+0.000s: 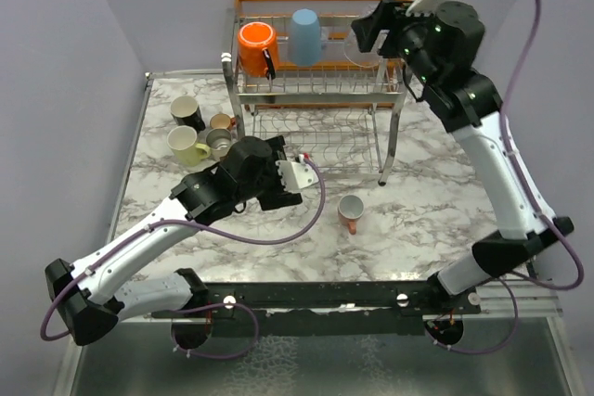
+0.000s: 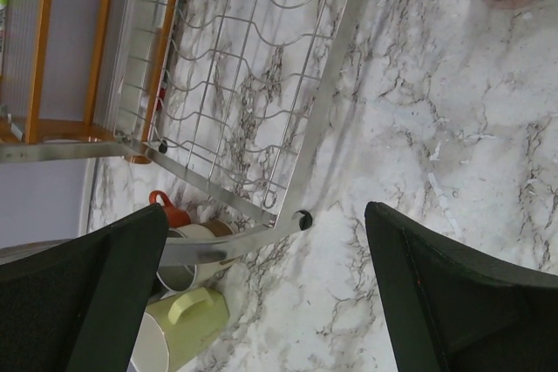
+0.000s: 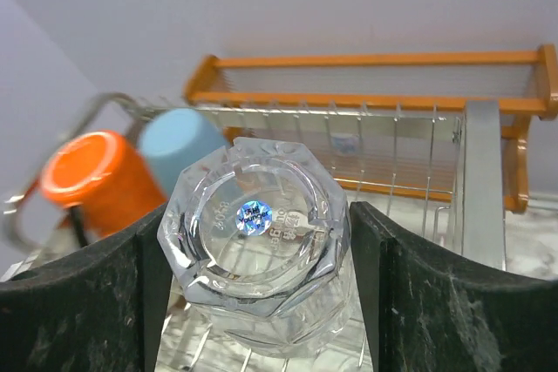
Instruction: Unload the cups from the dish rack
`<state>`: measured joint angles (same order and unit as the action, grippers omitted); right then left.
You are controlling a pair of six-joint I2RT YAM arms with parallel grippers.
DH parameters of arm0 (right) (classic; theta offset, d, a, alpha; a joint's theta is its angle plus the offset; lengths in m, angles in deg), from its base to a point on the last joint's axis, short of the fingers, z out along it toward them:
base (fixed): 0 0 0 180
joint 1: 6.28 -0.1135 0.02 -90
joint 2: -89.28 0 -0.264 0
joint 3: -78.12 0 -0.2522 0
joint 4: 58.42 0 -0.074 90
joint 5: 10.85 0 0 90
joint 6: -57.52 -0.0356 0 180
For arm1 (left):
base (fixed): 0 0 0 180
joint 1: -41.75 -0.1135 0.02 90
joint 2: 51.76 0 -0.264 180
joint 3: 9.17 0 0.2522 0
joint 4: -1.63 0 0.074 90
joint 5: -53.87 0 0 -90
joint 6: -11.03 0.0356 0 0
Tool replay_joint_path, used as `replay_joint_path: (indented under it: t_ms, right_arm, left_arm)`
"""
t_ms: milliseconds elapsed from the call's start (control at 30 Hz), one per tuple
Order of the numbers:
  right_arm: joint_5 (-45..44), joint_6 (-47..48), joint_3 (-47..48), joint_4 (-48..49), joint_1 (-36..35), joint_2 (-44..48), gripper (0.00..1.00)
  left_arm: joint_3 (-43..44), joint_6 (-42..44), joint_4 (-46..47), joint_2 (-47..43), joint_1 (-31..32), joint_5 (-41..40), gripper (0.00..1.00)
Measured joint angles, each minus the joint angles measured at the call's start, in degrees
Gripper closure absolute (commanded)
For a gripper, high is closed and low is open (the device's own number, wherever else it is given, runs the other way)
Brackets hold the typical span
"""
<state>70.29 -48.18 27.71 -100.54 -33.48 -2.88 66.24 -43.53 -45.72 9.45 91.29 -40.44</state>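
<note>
Right claw [image 3: 259, 250] is clamped on the glass [image 3: 253, 206], one finger against each side, up on the top tier of the rack [image 1: 316, 90]. The glass stands upside down, base toward the wrist camera, as washed cups are left to drain. Gripping it across the walls from the open end of the tier looks chosen so it can lift straight off the wires without catching.

Beside it on the same tier stand the orange cup [image 1: 255, 46] and the blue cup [image 1: 305, 36], also inverted and close together, so the lift probably needs to go up before it goes sideways.

Left claw [image 2: 266, 215] hangs with its fingers wide apart and nothing between them, well above the counter [image 1: 436, 183] by the rack's front leg, likely keeping out of the way. A cluster of cups [image 1: 200, 132] sits on the counter left of the rack, and the pink cup [image 1: 351, 213] stands in front of it.
</note>
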Motion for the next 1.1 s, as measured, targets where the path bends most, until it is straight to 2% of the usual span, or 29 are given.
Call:
replay_joint_path:
  t_ms: [233,433,600,867,1100]
  right_arm:
    - [5.95,-3.17,-12.52,7.52,-0.22,16.98,0.61]
    - [11.96,-7.67,-31.95,12.98,-0.22,31.41,0.63]
    - [16.92,-13.73,-53.33,17.09,-0.22,43.45,0.65]
    - [23.63,-27.67,-78.58,25.00,-0.22,52.74,0.67]
    - [26.12,-46.60,-94.82,41.16,-0.22,55.63,0.71]
  left_arm:
    - [0.00,0.50,0.57,-0.11,-3.04,3.78,0.01]
    - [-1.64,1.36,1.88,-2.40,-3.08,6.97,0.01]
    - [-4.55,2.01,3.76,-4.98,-3.10,10.16,0.01]
    - [-9.31,2.86,8.44,-8.50,-3.32,14.36,0.01]
    - [-18.27,1.97,17.38,-11.63,-3.37,18.78,0.01]
